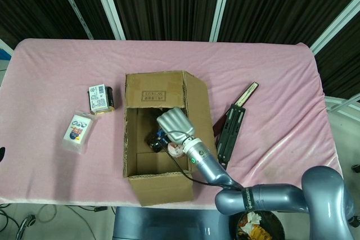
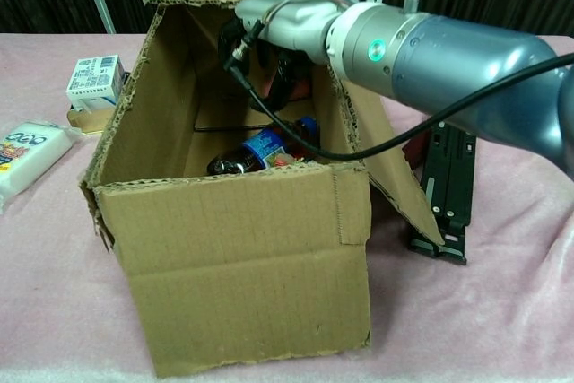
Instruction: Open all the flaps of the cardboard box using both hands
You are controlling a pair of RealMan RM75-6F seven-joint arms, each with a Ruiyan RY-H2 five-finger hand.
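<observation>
covering the table, a pink cloth (image 1: 270,77) meets dark curtains (image 1: 169,4); right hand (image 1: 173,123) grip unclear inside the cardboard box (image 2: 233,257)

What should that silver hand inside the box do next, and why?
Probably push the far flap outward. It still slopes inward over the cardboard box, while the right flap already leans out, and the right hand hangs just in front of it.

Place: you are working in a lab-style test bay.
Bench: a pink cloth (image 1: 270,71) covers your bench.
Backdrop: black pleated curtains (image 1: 163,4) between white frame posts (image 1: 219,4) close off the space behind it.
</observation>
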